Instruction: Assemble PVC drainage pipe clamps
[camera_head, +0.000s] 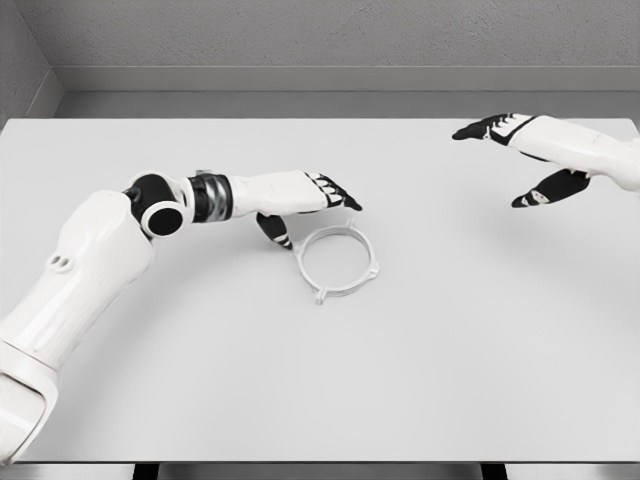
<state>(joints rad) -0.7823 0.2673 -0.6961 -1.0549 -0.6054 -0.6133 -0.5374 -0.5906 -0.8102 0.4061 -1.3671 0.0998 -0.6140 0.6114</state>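
Note:
A white ring-shaped pipe clamp (339, 262) with small tabs lies flat on the white table (320, 380), near its middle. My left hand (318, 200) hovers just behind and left of the ring, fingers stretched out over its far rim and thumb (275, 231) pointing down beside its left edge; it holds nothing. My right hand (520, 160) floats above the table's far right, fingers spread and empty, well away from the clamp.
The table's far edge stands a little short of a grey wall (340, 40). The front edge runs along the bottom of the view. My left forearm (150, 215) stretches across the left half of the table.

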